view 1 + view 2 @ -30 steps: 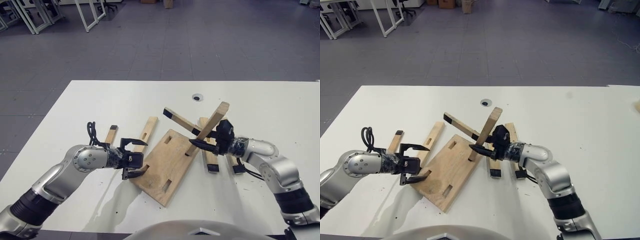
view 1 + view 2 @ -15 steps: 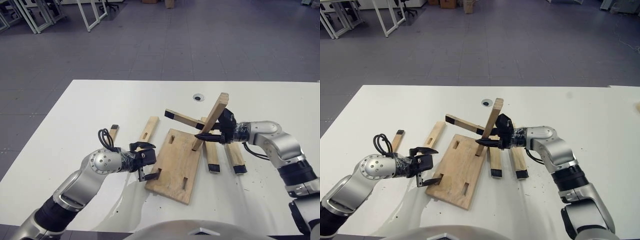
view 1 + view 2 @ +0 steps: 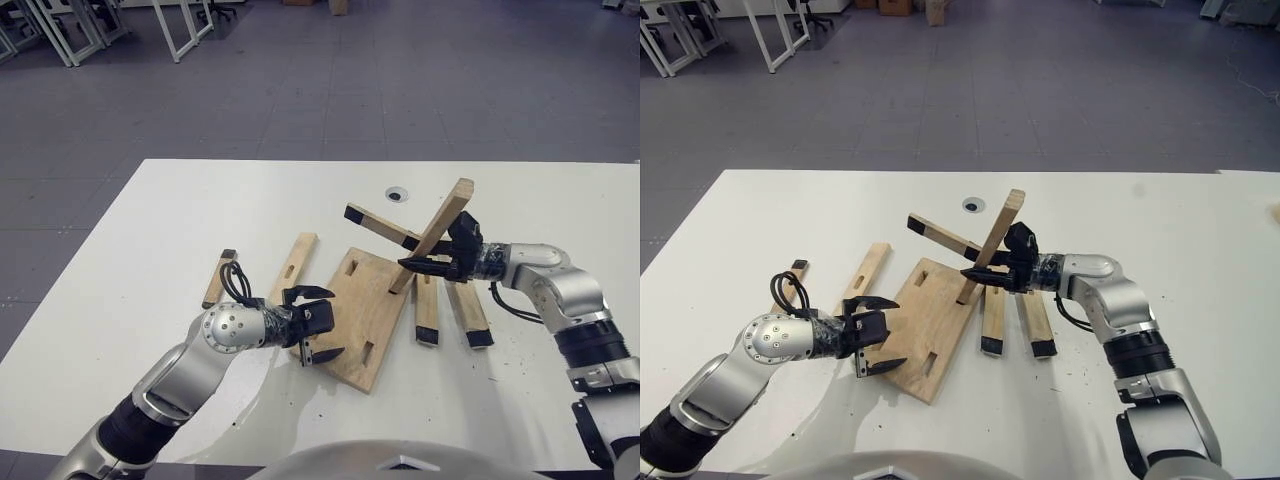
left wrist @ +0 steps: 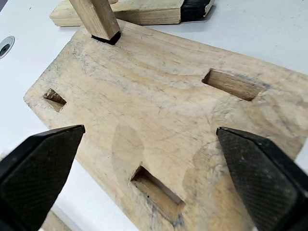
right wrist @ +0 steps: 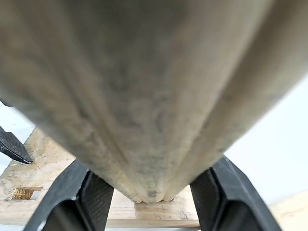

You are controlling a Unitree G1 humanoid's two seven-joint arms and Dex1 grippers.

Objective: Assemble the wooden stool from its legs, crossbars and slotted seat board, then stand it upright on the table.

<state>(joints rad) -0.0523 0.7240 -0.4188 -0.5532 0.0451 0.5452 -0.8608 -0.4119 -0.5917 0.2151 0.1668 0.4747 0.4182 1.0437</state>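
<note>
Right gripper [image 3: 416, 264] clamps leg [image 3: 446, 210] on seat board [image 3: 350, 312]

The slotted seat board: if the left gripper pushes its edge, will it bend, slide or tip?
The seat board looks like thick solid wood, so it should stay stiff. It seems to lie flat on the smooth table, so it would probably slide rather than tip. The leg held by the right gripper leans on it and might shift too.

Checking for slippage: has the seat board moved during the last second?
Yes. The seat board slid right and turned, toward the two loose legs, judged against the fixed table grommet.
</note>
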